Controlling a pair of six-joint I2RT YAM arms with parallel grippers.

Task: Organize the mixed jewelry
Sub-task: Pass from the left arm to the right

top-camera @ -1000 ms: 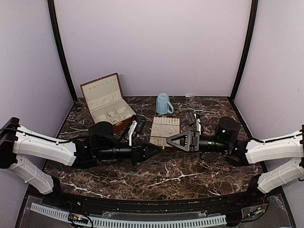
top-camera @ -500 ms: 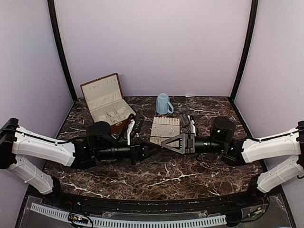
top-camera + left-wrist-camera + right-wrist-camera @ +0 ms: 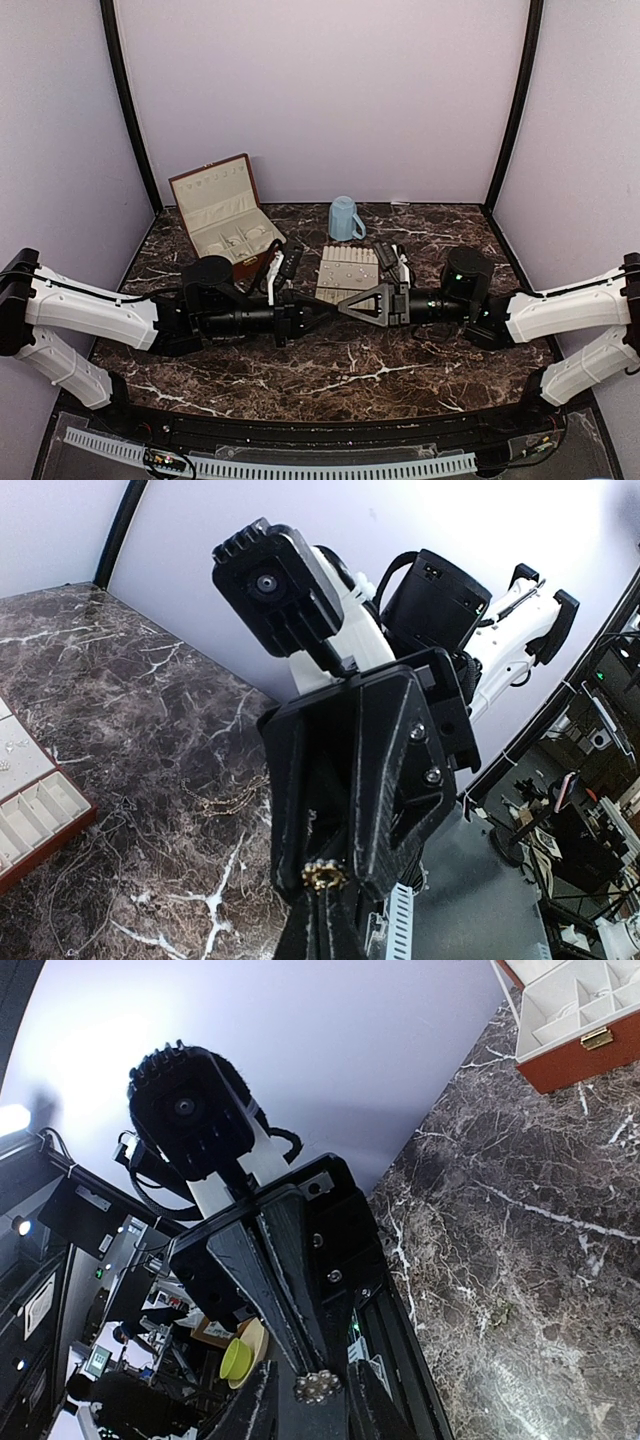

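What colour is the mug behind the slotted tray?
The mug is pale blue; the top view shows it best.

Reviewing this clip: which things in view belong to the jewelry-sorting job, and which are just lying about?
Job in hand:
- jewel, pinched in the left end effector
- loose chain
- box, open
- tray

Lying about:
- mug

I see one bead cluster (image 3: pixel 316 1387), small, round and silvery-pale, pinched clear above the middle of the table (image 3: pixel 330 370). A thin gold chain (image 3: pixel 225 802) lies slack on the surface, away from its edges.
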